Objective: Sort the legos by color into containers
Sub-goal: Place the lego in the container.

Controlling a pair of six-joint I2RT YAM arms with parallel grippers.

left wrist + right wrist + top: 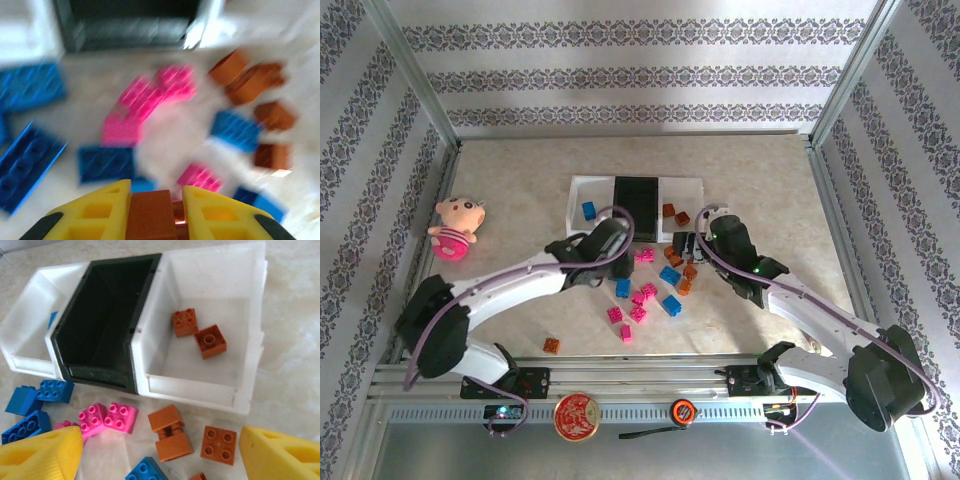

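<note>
Stretched long and low from the near-left base to the table's middle: left arm [510, 285], with left gripper [153, 197] clenched on one orange brick [152, 217], just near of the black tray [637, 203]. Bent in from the near right: right arm [800, 310], right gripper [161, 437] spread wide and holding nothing, above loose bricks just near of the right white tray [200, 385].

Three trays in a row at the far middle, touching. In the right one, two orange bricks [197, 332]; in the left white tray [578, 200], one blue brick [588, 210]. Loose toward the near edge: some six or seven pink bricks [638, 314], at least three blue bricks [670, 304], several orange; one lone orange [552, 345] by the near rail [620, 372].

Doll [455, 228] far left by the wall. Open tabletop [520, 180] left, right and far of the trays.
</note>
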